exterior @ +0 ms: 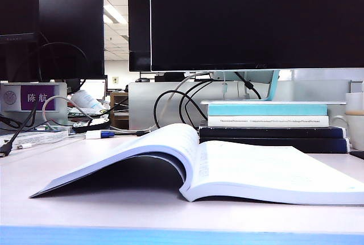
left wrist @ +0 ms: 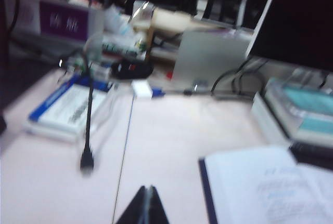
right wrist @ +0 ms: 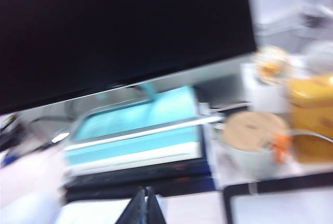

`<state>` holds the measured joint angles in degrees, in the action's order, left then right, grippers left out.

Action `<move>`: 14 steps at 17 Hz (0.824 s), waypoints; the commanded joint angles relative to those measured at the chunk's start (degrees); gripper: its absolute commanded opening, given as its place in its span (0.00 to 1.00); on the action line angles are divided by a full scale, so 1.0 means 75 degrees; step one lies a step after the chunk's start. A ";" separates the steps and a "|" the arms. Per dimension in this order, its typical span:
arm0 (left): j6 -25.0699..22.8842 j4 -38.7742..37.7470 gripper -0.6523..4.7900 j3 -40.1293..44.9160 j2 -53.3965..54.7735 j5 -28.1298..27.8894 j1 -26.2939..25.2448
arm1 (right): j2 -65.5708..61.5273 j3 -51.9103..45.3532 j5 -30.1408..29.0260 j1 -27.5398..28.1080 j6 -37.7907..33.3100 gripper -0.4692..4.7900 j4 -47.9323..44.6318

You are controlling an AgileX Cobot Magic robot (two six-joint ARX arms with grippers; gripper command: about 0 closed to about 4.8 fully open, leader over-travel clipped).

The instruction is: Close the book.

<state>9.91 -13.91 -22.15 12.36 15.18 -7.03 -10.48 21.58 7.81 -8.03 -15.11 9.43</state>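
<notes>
White pages facing up: the book (exterior: pixel 227 168) lies open near the front of the pale bench (exterior: pixel 114 211), left half arched with its dark cover underneath, right half flat. Not closed at all, then; whole fold left to do. Left tool (left wrist: pixel 147 198) with tips together above bare bench beside the book's left edge, touching nothing. Right tool (right wrist: pixel 145 200) likewise pinched together, aloft in front of the book, facing the stacked books (exterior: pixel 267 123). Close behind: that stack, monitor (exterior: pixel 256 17), cables (exterior: pixel 176 103), mug (right wrist: pixel 255 141). Nothing resting on the pages.
</notes>
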 commanded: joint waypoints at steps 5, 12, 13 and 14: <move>0.0842 -0.0259 0.11 -0.1411 0.2206 0.1804 -0.0003 | -0.2104 0.2390 -0.1588 0.0000 0.1376 0.09 0.2159; -0.0152 -0.0015 0.11 -0.2366 0.3436 -0.0478 0.2369 | -0.3587 0.3133 -0.3322 -0.0006 0.1475 0.09 0.2608; -0.0291 0.0032 0.11 -0.2361 0.3456 -0.1620 0.3147 | -0.3722 0.3133 -0.3325 -0.0006 0.1478 0.09 0.2588; -0.0527 0.0073 0.11 -0.2361 0.3541 -0.2795 0.3911 | -0.3858 0.3139 -0.3512 -0.0006 0.1483 0.09 0.2567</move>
<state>8.29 -14.37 -39.68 38.54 3.97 19.11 -38.94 44.69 -16.78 -8.08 -4.27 29.54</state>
